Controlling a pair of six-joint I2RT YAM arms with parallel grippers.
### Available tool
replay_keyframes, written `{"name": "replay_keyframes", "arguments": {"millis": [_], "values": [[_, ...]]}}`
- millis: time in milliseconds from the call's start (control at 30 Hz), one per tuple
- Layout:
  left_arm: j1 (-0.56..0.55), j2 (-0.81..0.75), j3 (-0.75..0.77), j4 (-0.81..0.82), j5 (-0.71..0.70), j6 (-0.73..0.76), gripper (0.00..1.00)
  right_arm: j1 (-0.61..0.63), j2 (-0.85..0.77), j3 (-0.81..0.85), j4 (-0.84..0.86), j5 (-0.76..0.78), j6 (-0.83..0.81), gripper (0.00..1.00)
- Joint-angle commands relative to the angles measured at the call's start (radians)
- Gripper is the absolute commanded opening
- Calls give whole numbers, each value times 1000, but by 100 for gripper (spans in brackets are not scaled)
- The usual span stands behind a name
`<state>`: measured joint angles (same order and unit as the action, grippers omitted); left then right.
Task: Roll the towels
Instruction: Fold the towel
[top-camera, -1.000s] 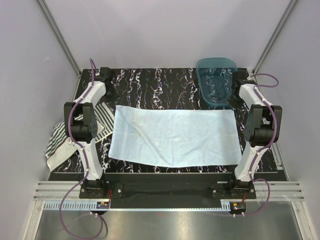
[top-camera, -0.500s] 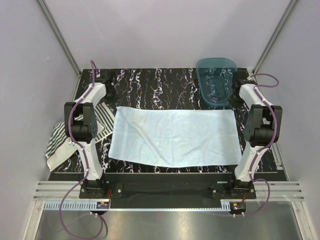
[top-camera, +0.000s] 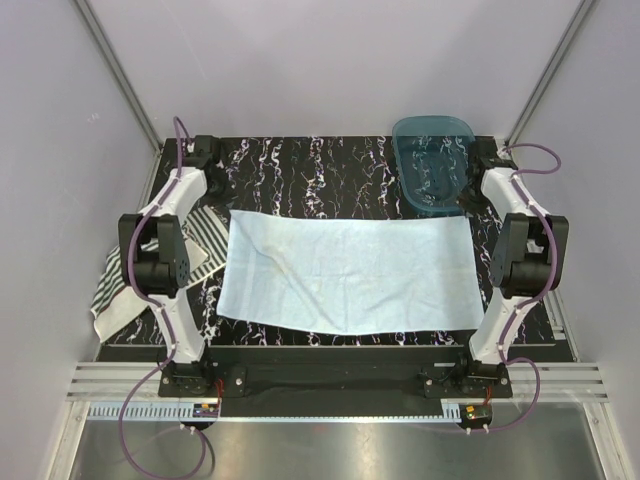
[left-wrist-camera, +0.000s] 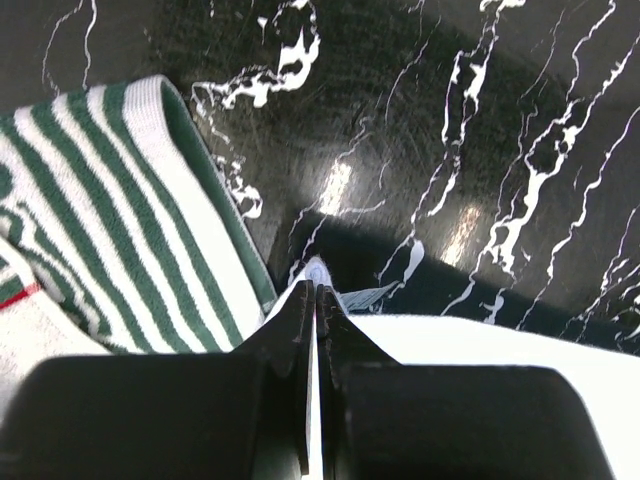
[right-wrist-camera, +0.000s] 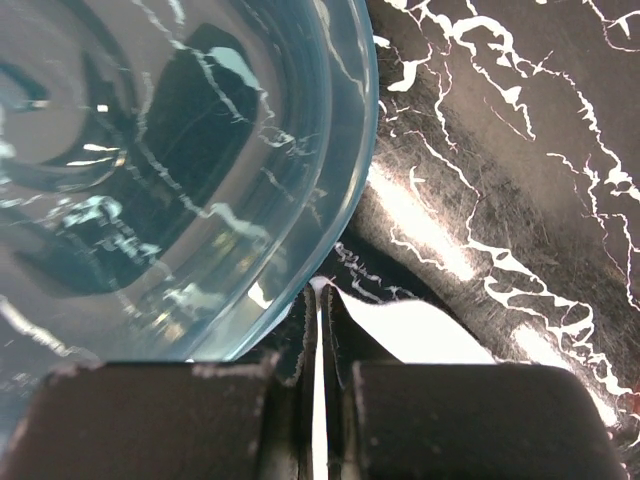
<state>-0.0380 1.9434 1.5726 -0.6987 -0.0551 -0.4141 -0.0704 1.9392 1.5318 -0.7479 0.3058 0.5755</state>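
The light blue towel (top-camera: 345, 270) lies spread flat across the middle of the black marble table (top-camera: 320, 170). My left gripper (top-camera: 226, 200) is shut on its far left corner (left-wrist-camera: 318, 272), pinched between the fingertips just above the table. My right gripper (top-camera: 466, 207) is shut on its far right corner (right-wrist-camera: 420, 335), beside the tub. The green-and-white striped towel (top-camera: 125, 280) lies crumpled at the table's left edge, partly under the left arm. It also shows in the left wrist view (left-wrist-camera: 110, 230), just left of the gripper (left-wrist-camera: 315, 292).
A translucent teal plastic tub (top-camera: 432, 160) stands at the back right, its rim (right-wrist-camera: 340, 190) right by my right gripper (right-wrist-camera: 318, 290). Grey walls close in the back and both sides. The striped towel hangs over the left table edge.
The left arm's elbow has swung out to the left and its wrist has shifted slightly back. The right arm has shifted a little. The blue towel lies much as before.
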Motion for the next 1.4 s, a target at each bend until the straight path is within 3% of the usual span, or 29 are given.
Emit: {"name": "replay_keyframes", "arguments": {"millis": [0, 233, 700, 1000, 1367], "values": [[6, -87, -25, 25, 0, 21, 0, -3, -118, -7, 65, -14, -12, 0], [6, -208, -120, 33, -40, 21, 0, -5, -256, -100, 64, -4, -11, 0], [7, -540, -408, 30, -88, -14, 0, -71, -630, -453, 71, -33, 33, 0], [7, -735, -611, 16, -92, -46, 0, -86, -744, -585, 58, -74, 70, 0], [7, -912, -720, -19, -95, -110, 0, -97, -873, -680, 7, -48, 119, 0]]}}
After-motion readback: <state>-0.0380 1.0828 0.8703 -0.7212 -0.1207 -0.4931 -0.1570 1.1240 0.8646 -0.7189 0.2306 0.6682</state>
